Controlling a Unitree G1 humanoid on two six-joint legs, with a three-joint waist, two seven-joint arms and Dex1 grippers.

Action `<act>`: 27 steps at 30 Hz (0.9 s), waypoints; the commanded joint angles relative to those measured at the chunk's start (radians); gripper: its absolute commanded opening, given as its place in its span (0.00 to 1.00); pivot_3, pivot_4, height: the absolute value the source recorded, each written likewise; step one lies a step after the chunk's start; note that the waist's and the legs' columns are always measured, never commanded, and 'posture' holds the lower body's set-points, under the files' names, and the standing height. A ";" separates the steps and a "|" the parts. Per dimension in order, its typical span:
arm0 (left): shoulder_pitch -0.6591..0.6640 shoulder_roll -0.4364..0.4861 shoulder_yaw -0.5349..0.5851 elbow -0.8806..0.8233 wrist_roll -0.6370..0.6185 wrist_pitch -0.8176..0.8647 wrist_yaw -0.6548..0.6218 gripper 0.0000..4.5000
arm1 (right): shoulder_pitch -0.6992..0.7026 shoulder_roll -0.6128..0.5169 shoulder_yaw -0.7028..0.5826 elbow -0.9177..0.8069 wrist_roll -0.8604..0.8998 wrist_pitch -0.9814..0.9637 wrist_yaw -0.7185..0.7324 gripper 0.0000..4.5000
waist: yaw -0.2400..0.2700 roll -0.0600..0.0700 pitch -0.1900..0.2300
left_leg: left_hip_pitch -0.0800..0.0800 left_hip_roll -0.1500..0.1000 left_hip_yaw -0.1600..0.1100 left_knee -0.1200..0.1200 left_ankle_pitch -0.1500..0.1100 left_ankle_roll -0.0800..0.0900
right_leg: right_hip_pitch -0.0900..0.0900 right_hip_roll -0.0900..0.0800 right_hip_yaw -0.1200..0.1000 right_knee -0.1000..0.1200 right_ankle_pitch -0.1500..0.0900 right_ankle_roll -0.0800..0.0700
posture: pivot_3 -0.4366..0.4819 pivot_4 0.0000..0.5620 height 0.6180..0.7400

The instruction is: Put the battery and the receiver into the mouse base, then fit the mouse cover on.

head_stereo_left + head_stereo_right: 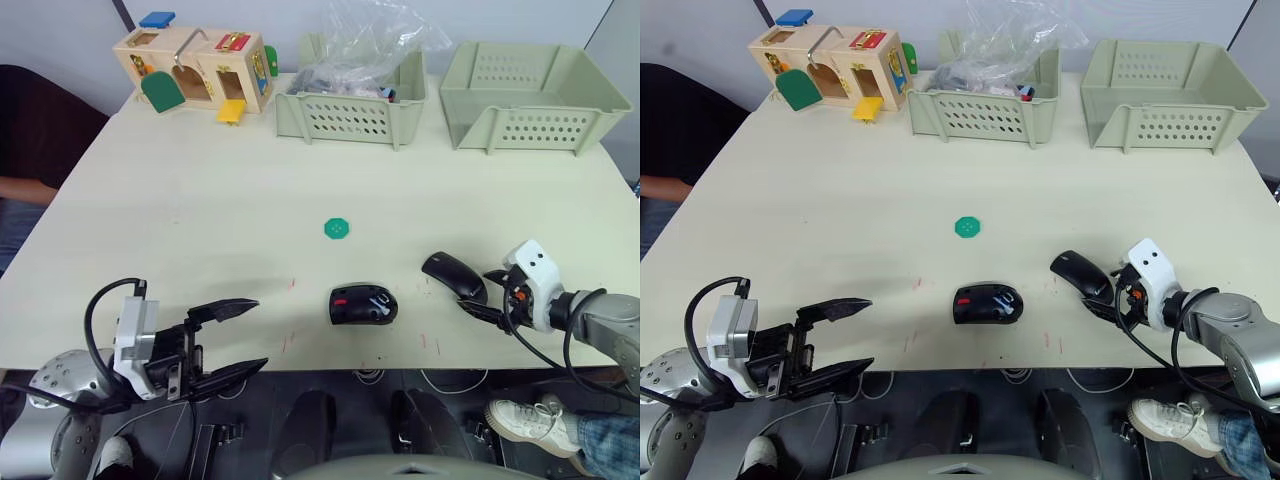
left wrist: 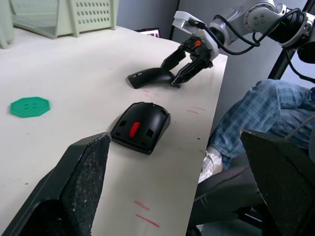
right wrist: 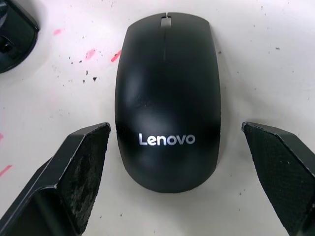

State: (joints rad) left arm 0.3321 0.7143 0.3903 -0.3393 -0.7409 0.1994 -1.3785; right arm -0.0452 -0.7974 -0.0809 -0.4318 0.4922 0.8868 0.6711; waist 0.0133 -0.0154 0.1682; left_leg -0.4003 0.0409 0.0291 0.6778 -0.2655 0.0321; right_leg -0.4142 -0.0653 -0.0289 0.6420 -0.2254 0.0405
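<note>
The mouse base (image 1: 363, 305), a black oval body with a red patch in its hollowed top, lies near the table's front edge. To its right lies the mouse cover (image 1: 453, 275), a smooth black shell marked Lenovo (image 3: 167, 98). My right gripper (image 1: 480, 293) is open right behind the cover, its fingers (image 3: 83, 167) flanking the shell's rear without touching it. My left gripper (image 1: 260, 333) is open and empty off the front edge, left of the base. The battery and the receiver are out of view.
A flat green disc (image 1: 338, 229) lies mid-table. Two green baskets (image 1: 350, 118) (image 1: 535, 105) stand at the back, the left one holding a plastic bag. A wooden toy box (image 1: 195, 70) sits back left. A person's shoe (image 1: 525, 415) shows below the table's right front.
</note>
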 commanded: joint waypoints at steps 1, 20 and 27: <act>-0.005 0.000 0.005 -0.004 -0.002 -0.018 0.001 0.99 | 0.001 -0.004 -0.023 -0.026 0.001 -0.018 0.005 1.00 | 0.000 0.000 0.000 | 0.000 0.000 0.000 0.000 0.000 0.000 | 0.000 0.000 0.000 0.000 0.000 0.000 | 0.48 0.27 1.00; -0.028 0.000 -0.014 0.004 0.007 -0.014 0.006 1.00 | 0.006 0.001 -0.027 -0.040 0.004 -0.020 -0.004 0.83 | 0.000 0.000 0.000 | 0.000 0.000 0.000 -0.001 0.000 0.000 | -0.001 0.000 0.000 0.000 0.000 0.000 | 0.48 0.27 1.00; -0.034 0.003 -0.019 0.005 0.007 -0.010 0.009 1.00 | 0.004 -0.001 -0.031 -0.048 0.008 -0.014 -0.005 0.71 | 0.000 0.000 0.000 | 0.000 0.000 0.000 -0.001 0.000 0.000 | -0.001 0.000 0.000 0.000 0.000 0.000 | 0.48 0.27 1.00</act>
State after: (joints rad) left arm 0.2976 0.7144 0.3712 -0.3276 -0.7297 0.1974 -1.3696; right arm -0.0427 -0.7973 -0.0812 -0.4427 0.4929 0.8840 0.6677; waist 0.0135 -0.0155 0.1685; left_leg -0.4005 0.0410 0.0294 0.6763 -0.2656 0.0321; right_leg -0.4150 -0.0655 -0.0289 0.6416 -0.2254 0.0406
